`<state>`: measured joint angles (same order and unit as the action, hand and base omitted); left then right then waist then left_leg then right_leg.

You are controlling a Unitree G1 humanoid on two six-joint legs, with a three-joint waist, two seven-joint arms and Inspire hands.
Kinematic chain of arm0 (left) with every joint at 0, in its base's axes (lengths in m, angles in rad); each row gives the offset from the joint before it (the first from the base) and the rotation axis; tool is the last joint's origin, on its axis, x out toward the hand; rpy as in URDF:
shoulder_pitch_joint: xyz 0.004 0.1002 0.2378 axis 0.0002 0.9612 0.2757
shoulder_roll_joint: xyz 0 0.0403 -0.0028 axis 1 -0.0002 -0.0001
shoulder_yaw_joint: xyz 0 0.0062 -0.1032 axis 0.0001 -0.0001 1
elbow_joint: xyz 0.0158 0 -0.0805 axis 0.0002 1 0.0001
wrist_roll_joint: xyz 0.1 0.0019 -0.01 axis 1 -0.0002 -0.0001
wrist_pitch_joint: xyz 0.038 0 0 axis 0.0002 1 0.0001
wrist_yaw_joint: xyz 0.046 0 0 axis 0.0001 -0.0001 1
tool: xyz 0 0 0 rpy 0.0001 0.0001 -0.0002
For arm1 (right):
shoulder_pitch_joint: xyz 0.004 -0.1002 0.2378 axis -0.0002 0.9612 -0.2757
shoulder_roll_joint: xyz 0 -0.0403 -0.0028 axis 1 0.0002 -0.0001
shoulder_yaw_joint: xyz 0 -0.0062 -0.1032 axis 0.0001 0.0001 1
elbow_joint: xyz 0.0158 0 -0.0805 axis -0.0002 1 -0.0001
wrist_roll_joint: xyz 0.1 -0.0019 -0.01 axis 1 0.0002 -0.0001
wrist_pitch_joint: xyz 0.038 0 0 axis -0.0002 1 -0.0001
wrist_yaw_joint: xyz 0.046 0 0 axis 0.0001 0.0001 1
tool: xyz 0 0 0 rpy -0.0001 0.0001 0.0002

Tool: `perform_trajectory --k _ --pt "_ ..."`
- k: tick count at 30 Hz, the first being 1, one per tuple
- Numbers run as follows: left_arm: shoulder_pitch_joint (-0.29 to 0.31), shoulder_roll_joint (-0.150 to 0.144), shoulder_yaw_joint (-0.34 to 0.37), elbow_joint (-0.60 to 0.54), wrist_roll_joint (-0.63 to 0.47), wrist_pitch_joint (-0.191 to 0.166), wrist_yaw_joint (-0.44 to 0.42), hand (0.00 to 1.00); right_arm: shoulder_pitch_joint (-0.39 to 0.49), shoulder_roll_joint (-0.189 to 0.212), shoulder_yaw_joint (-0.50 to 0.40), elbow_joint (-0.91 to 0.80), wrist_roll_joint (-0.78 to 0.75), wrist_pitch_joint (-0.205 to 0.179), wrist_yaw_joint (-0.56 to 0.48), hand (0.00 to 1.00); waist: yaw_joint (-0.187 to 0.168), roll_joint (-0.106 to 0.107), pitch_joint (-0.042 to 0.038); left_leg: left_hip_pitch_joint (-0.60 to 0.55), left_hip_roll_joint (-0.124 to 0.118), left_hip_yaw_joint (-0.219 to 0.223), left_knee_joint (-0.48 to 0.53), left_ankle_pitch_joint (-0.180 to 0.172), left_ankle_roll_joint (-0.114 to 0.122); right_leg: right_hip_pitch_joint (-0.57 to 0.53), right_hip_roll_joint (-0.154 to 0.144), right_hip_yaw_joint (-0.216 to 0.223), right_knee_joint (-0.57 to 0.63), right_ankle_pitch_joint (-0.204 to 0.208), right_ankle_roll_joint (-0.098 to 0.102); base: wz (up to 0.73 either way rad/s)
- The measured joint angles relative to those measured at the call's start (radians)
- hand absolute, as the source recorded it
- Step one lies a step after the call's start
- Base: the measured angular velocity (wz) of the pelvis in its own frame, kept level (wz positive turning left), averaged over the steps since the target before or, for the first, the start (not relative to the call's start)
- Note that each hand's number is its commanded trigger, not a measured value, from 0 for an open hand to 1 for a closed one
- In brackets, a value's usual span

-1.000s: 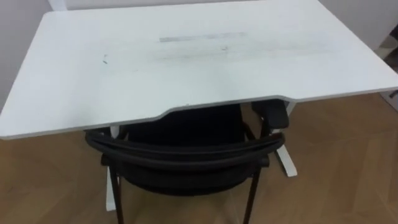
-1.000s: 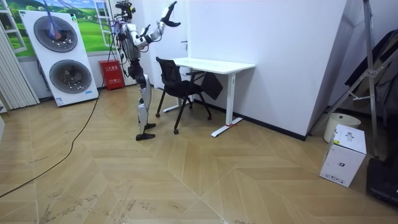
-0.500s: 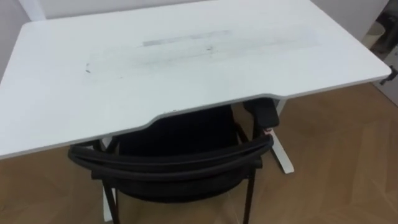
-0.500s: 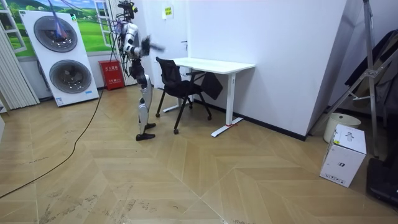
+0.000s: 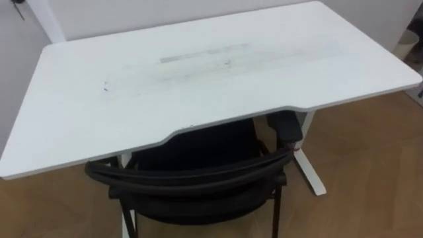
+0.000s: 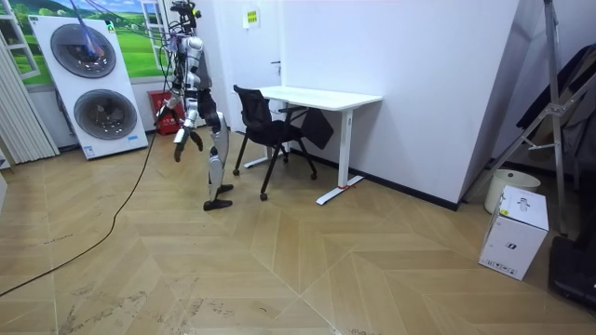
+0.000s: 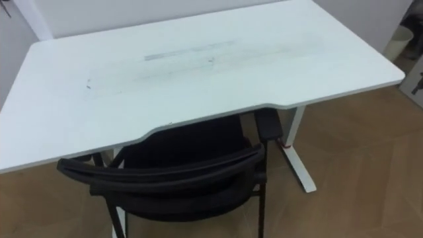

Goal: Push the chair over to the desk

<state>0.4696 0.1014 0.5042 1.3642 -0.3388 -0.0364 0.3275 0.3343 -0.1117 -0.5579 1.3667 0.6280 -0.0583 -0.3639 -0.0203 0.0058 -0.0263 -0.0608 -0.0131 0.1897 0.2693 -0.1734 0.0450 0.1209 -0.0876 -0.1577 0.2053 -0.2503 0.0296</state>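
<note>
A black chair (image 5: 192, 178) stands tucked under the white desk (image 5: 198, 73), its curved backrest nearest me and its seat beneath the desktop. One armrest pad (image 5: 285, 124) shows under the desk's front edge at the right. In the room view I stand upright just behind the chair (image 6: 265, 126), facing the desk (image 6: 321, 96). My right hand (image 6: 184, 140) hangs low beside my body, away from the chair, and touches nothing.
The desk's white foot (image 5: 310, 173) runs along the wooden floor at the right. Behind me stand stacked washing machines (image 6: 88, 84) and a red box (image 6: 168, 110). A white carton (image 6: 514, 244) and a ladder (image 6: 549, 112) are far off at the room view's right.
The arm raised high a second ago has swung down to hang beside my body. The eye view has shifted a little; the chair stays under the desk.
</note>
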Motion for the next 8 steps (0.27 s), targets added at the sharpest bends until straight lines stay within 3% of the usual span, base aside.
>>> perform_trajectory --k 2,4,8 --pt "-0.046 -0.001 -0.092 -0.003 0.005 0.027 -0.059 0.0 -0.062 -0.004 0.088 -0.017 -0.007 0.025 0.042 0.0 -0.001 0.0 0.0002 -0.003 0.0 -0.004 0.003 0.001 -0.002 0.0 0.0 -0.008 -0.001 0.0 0.0 0.07" --pt "-0.075 -0.002 -0.133 -0.012 0.009 0.056 -0.098 0.0 -0.096 -0.005 0.137 -0.035 -0.004 0.04 0.072 0.0 0.002 0.0 0.0003 -0.002 0.0 -0.005 0.003 0.001 -0.002 0.003 0.001 -0.008 -0.002 0.001 -0.001 0.03" --pt "-0.13 -0.003 -0.156 -0.041 0.1 0.114 -0.141 0.0 -0.139 0.002 0.193 -0.064 -0.015 0.073 0.143 0.0 -0.002 -0.002 0.0018 -0.007 0.0 -0.011 0.02 0.003 0.003 0.008 0.004 -0.022 -0.017 0.002 -0.003 0.06"
